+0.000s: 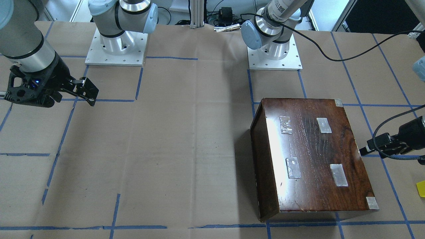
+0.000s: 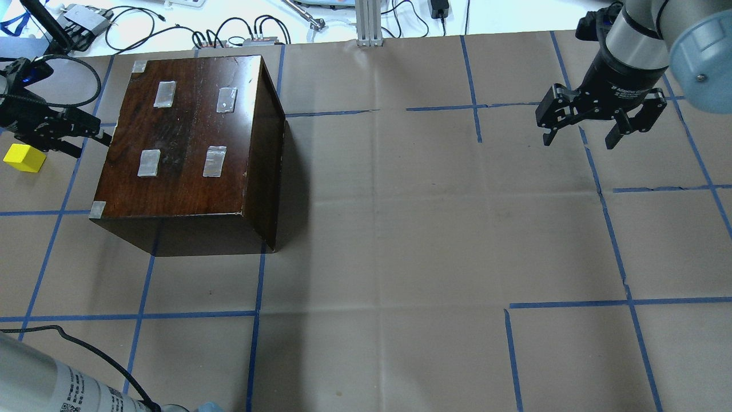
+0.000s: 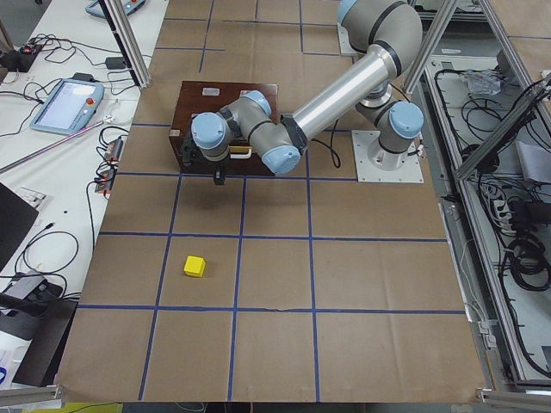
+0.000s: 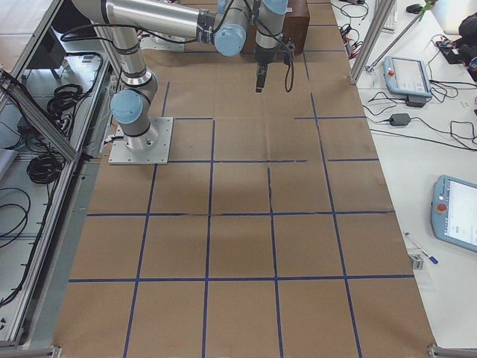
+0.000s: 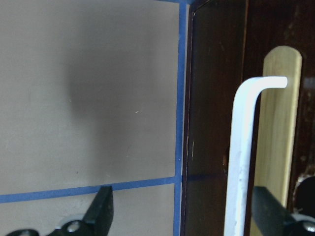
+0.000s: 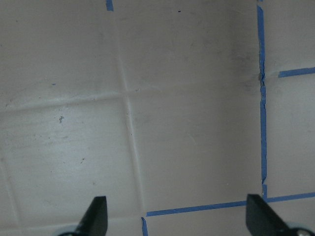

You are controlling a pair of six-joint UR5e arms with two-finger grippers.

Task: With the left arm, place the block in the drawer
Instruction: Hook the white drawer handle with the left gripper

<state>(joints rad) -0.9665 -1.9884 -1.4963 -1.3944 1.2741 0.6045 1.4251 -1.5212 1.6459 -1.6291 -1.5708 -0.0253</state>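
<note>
Block (image 2: 24, 158), at the box's (image 2: 183, 137) nine o'clock: probably light, rigid; pinch opposite flat faces. Left gripper (image 5: 181, 196) open, facing drawer handle (image 5: 241, 162).

The wooden box (image 2: 189, 131) is glossy dark brown with a streaky darker grain. Four silvery-grey tape patches (image 2: 164, 94) sit on its top, with smaller ones at its corners. On the box's handle face, the handle (image 5: 241, 157) is white against a pale yellowish wood strip (image 5: 281, 123). Off that same face lies the bright yellow block (image 2: 24, 158). Around the box, the table cover (image 2: 400, 229) is plain tan paper crossed by a grid of blue tape lines (image 2: 197, 315). The left gripper (image 5: 184, 211), at the box, and the right gripper (image 2: 579, 140), well apart from it, are black. The left arm (image 3: 336, 95) and right arm (image 4: 149, 15) are silver-grey with pale blue joint caps (image 3: 211, 133).
</note>
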